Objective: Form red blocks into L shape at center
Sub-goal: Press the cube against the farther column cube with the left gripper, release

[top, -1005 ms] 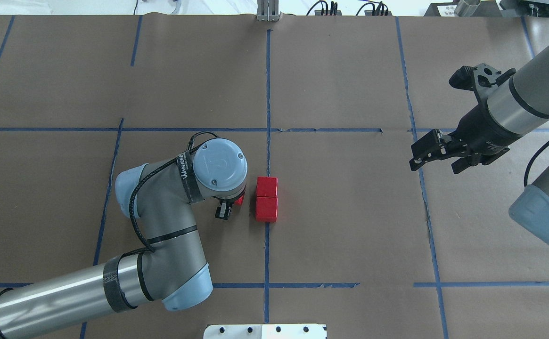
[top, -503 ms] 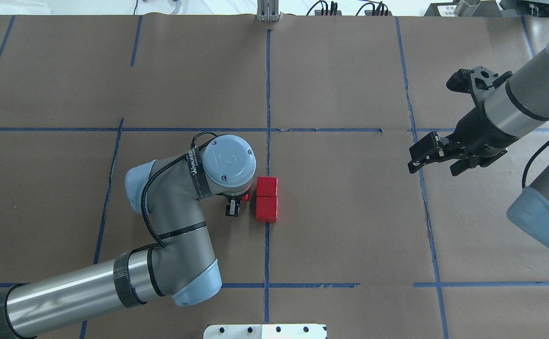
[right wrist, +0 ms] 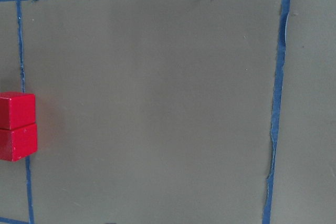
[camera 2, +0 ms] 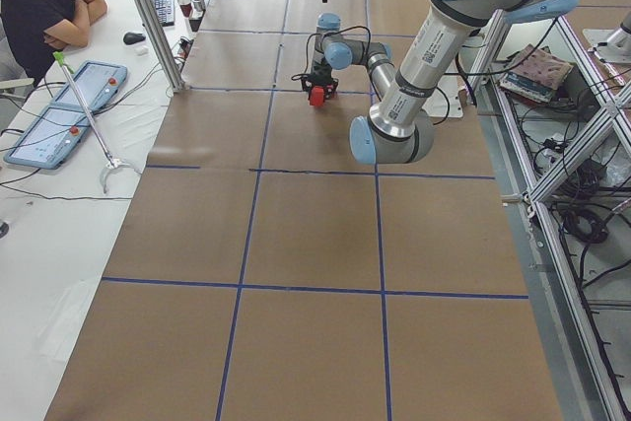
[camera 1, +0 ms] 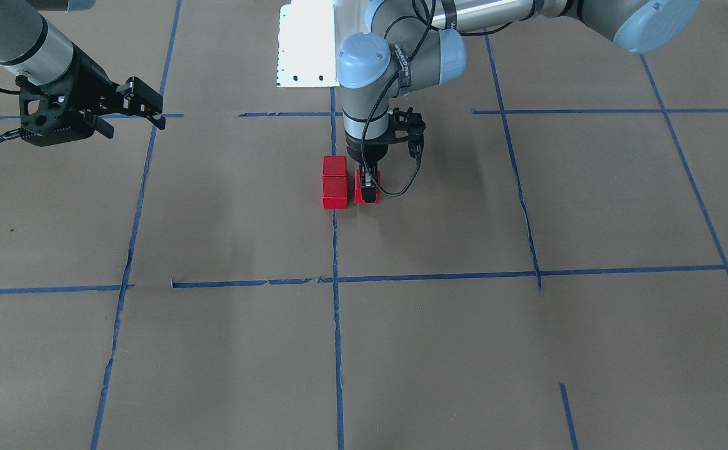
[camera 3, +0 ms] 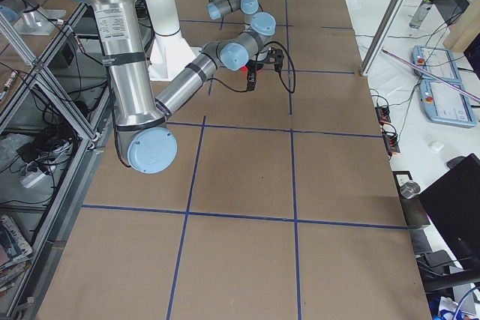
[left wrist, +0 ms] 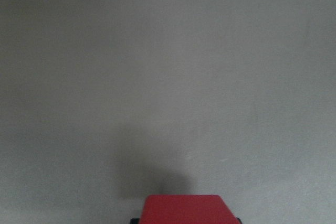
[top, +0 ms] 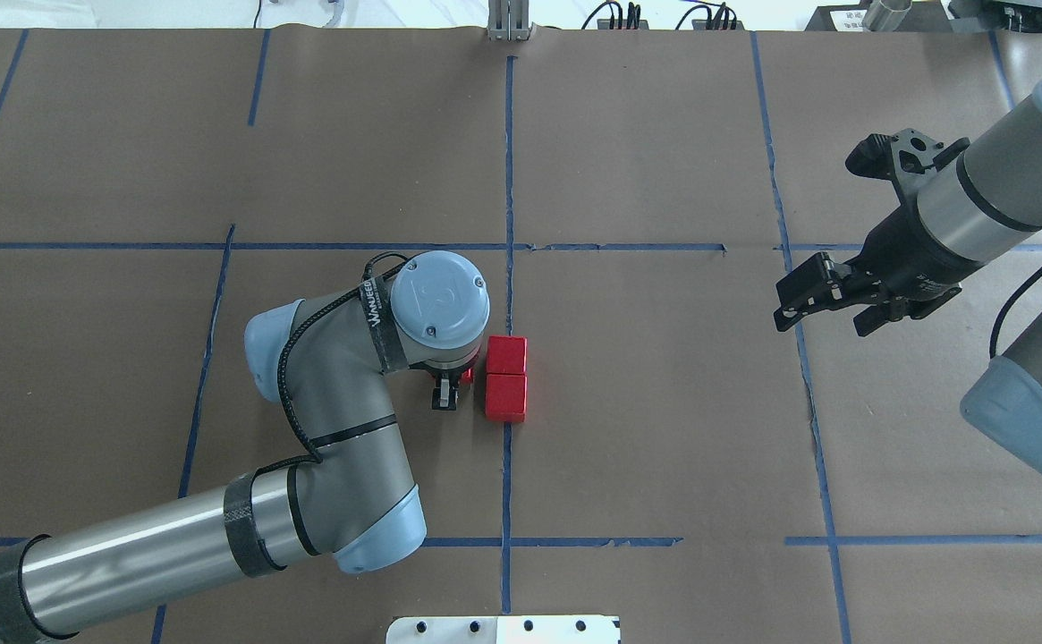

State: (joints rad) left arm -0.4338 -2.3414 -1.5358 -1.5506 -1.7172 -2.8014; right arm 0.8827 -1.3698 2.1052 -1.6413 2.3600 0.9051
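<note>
While the left gripper (camera 1: 368,187) points straight down near the table's middle, I see its fingers closed tight on the held red block (camera 1: 359,185), which also fills the bottom edge of the left wrist view. Whether that cube touches the paper I cannot tell. It sits just beside the other two red blocks (top: 505,394), on the robot's left of them, with a thin strip of paper showing between the faces. Those two touch face to face, making a short row along the middle blue tape line (top: 509,161), inside the center (top: 574,376).

For room to move, bare brown paper runs from the row's other side out to the next tape line. The right gripper (top: 826,311) hovers there, well apart from the blocks, its fingers spread wide. The left arm's elbow (top: 306,394) bulks close behind the held cube, so that side is the tight one.

The paper is creased, and the tape (right wrist: 274,129) is wrinkled and lifted in places. A white mounting plate (top: 503,629) sits at the robot's edge of the table. Along the far long side I see a white bench (camera 2: 59,234) carrying control tablets (camera 2: 74,96), an aluminium post (camera 2: 158,17) and a seated person (camera 2: 39,2) with arms folded. Cables (camera 2: 582,204) lie under the open frame on the robot's side.
</note>
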